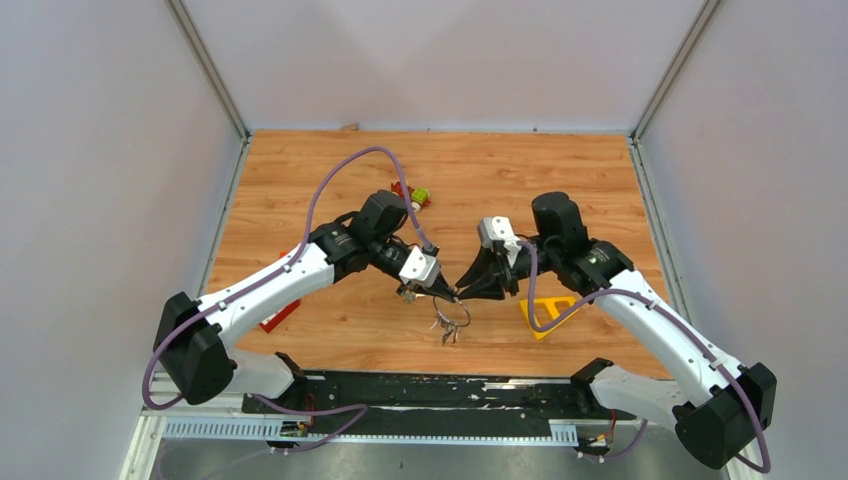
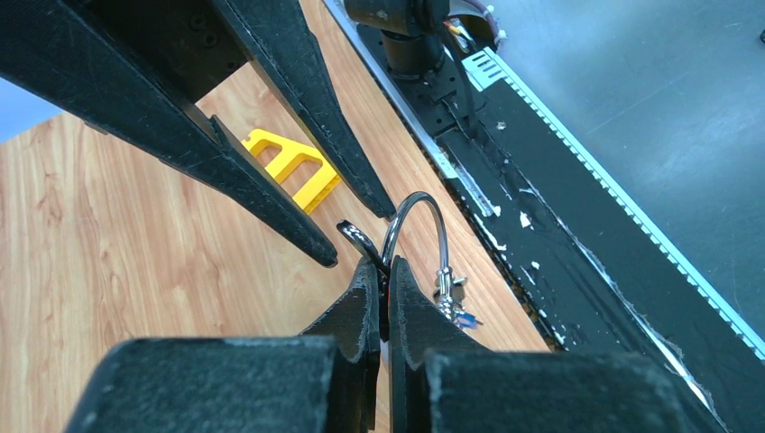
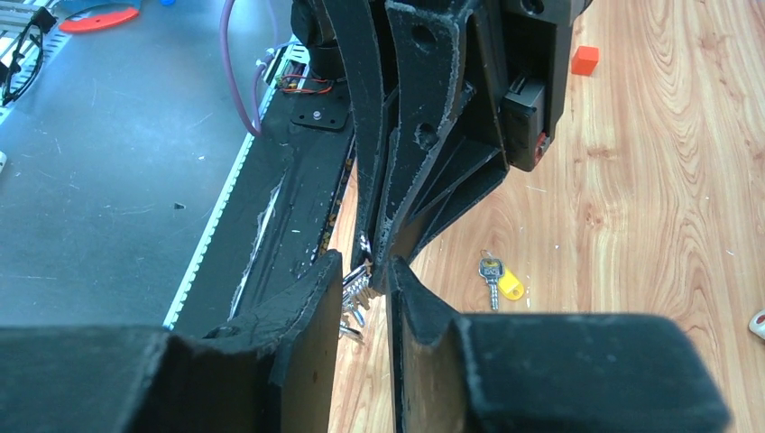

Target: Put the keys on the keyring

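My left gripper [image 2: 383, 266] is shut on the keyring [image 2: 422, 200], a thin silver loop arching up from its fingertips. Several silver keys [image 2: 448, 298] hang on the ring, one with a blue tag; in the top view they dangle well above the table [image 1: 450, 325]. My right gripper [image 3: 365, 266] is open, tip to tip with the left gripper [image 1: 450, 292], and nothing sits between its fingers [image 2: 280, 203]. The hanging keys [image 3: 354, 293] show just past its left finger. A loose key with a yellow tag [image 3: 493, 273] lies on the wood beyond.
A yellow plastic triangle [image 1: 547, 312] lies under the right arm. A toy car [image 1: 414, 195] sits behind the left wrist, and a red flat piece [image 1: 280, 315] lies by the left arm. An orange cube [image 3: 585, 59] rests farther off. The black base rail [image 1: 430, 390] runs along the near edge.
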You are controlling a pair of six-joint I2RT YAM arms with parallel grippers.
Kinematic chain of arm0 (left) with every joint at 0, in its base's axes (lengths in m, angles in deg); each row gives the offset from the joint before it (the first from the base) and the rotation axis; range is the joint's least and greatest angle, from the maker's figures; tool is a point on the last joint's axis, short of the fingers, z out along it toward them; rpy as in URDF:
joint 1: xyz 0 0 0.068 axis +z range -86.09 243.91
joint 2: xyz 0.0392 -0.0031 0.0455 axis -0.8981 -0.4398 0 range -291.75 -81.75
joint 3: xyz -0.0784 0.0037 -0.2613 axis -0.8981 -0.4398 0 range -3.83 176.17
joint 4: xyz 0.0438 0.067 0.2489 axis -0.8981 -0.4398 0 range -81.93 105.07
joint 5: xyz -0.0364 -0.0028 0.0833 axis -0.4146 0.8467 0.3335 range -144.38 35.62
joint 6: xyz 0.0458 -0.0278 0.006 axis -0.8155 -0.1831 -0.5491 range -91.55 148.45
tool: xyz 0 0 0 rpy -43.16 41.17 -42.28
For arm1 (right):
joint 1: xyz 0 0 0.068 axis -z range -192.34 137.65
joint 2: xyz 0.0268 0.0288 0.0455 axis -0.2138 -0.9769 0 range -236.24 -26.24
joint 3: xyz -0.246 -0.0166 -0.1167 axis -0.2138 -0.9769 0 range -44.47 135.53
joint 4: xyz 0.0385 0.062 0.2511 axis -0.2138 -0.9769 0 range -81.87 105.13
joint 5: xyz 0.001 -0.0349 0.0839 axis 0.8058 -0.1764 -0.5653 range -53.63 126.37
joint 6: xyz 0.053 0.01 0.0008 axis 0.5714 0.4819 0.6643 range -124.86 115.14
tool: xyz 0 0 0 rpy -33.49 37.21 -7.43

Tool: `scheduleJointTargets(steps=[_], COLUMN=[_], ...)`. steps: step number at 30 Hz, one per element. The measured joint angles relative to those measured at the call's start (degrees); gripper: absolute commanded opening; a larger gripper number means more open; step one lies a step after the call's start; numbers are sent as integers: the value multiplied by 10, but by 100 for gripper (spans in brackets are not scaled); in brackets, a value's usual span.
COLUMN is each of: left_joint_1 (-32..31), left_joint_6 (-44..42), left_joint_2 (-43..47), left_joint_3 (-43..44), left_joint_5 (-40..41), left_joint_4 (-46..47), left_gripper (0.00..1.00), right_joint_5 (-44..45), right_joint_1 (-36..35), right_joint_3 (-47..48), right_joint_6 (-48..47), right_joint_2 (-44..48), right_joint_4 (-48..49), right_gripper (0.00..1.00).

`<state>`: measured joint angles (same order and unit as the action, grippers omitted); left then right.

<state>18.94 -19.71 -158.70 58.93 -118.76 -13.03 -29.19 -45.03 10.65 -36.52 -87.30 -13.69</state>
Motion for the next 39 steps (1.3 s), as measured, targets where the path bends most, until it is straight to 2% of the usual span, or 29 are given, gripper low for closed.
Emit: scheduleJointTargets(steps=[13, 39], left_joint_1=[0, 0], left_joint_6=[0, 0], left_joint_2=[0, 0], left_joint_3=[0, 0], left_joint_5=[-10, -23], left_joint_4=[0, 3], left_gripper=[0, 0], right_joint_5=[1, 0], right_joint_1=[-10, -13], right_joint_3=[0, -9], right_joint_6=[-4, -8], right_joint_2=[1, 5], right_joint_4=[7, 17], right_gripper=[14, 14])
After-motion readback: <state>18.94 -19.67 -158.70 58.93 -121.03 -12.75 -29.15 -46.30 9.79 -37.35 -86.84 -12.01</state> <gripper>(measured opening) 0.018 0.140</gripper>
